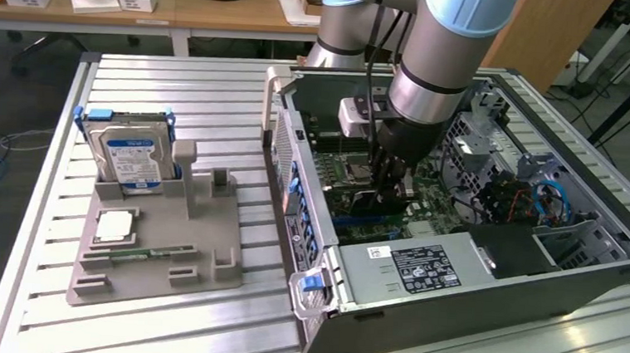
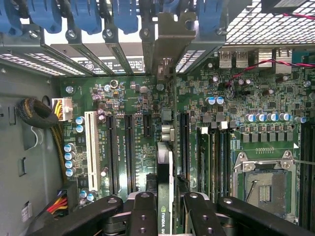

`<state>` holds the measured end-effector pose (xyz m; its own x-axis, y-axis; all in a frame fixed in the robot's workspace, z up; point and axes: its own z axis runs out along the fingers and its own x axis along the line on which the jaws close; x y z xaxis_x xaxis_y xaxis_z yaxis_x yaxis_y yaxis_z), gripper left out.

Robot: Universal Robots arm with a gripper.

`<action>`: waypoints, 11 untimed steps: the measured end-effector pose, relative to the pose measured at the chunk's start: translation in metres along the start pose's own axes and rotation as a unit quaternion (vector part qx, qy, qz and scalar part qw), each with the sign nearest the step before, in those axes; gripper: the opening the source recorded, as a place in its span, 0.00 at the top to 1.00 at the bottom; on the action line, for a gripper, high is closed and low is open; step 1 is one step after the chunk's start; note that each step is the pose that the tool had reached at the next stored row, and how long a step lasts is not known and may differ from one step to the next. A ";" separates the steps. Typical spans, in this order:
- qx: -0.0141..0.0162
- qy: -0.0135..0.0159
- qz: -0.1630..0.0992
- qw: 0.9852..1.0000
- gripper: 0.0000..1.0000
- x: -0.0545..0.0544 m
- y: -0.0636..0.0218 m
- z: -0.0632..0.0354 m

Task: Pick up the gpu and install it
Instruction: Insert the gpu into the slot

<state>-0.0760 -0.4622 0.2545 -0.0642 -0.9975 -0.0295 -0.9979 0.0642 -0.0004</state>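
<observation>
- Inside the open computer case (image 1: 483,321), the arm's gripper (image 1: 390,180) reaches down over the motherboard (image 2: 236,98), its pincer drawn narrow and clamped on the gpu (image 1: 371,204).
- From the wrist view, the gpu (image 2: 165,169) shows edge-on, a thin dark card standing upright between the two black fingers (image 2: 143,216), which press on its flat sides.
- The card sits among the long black expansion slots (image 2: 129,147), running the same way as they do. Whether its lower edge touches a slot is hidden by the card itself.
- On the slatted table (image 1: 188,84) to the exterior view's left of the case, a grey holder (image 1: 152,286) carries the hard drive (image 1: 130,157), upright at its far end, and the memory stick (image 1: 150,254), lying flat nearer the front.
- By the look of things, the pick-up is done and the card has been carried into the case. The install seems to be at the lining-up or pressing-in stage: the grip is not released, and nothing visible confirms that the card is seated.
</observation>
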 end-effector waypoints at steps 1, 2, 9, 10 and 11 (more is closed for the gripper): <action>-0.001 0.000 0.000 1.000 0.74 0.000 0.0001 -0.0008; -0.001 0.000 0.000 1.000 0.74 0.000 0.0001 -0.0015; -0.001 0.000 -0.001 1.000 0.74 0.000 -0.0001 -0.0005; -0.001 0.000 -0.002 1.000 0.74 0.000 0.0000 -0.0004; -0.001 0.000 -0.003 1.000 0.74 0.000 -0.0001 -0.0003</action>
<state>-0.0759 -0.4622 0.2548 -0.0589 -0.9978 -0.0291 -0.9983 0.0589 0.0016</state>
